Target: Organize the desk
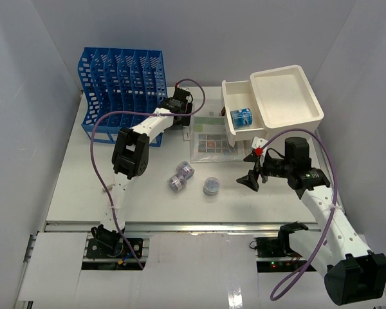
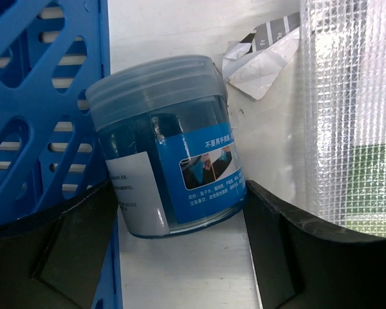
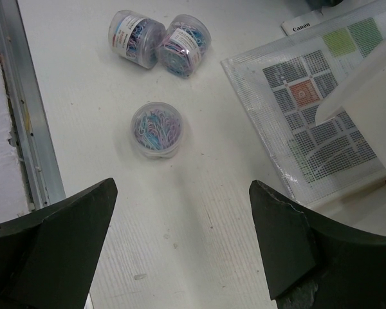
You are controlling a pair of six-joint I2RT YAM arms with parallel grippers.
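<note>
Left gripper point(image 2: 177, 188) had its jaws wide apart with a blue jar point(image 2: 170, 148) between them. Its black fingers point(image 2: 276, 244) sat close against the jar's lower sides; whether they pressed on it could not be told. The jar, with a translucent lid and a blue-and-white label, sat on the desk point(image 2: 180, 277) just beside the blue rack point(image 2: 45, 96). A clear pouch point(image 2: 347, 109) lay on its other side and a crumpled paper slip point(image 2: 257, 61) behind it.

Right gripper point(image 3: 181, 185) hung above the desk, jaws spread, nothing between them.

The desk was a large, flat, white rectangular top, far wider than anything on it and faintly speckled and scuffed. A metal rail point(image 3: 26, 129) ran along its near edge, where the arm bases sat. From above, the rack stood at the far left. A cream cabinet point(image 1: 296, 121) stood at the far right, its drawer point(image 1: 226, 96) open with a second jar point(image 1: 242, 117) inside. The pouch lay between rack and cabinet, holding a sheet of coloured squares, one corner under the drawer. Nearer the rail, an upright tub point(image 3: 157, 129) of paper clips stood alone. A second tub point(image 3: 136, 37) and a third tub point(image 3: 184, 45) lay on their sides, touching each other.
</note>
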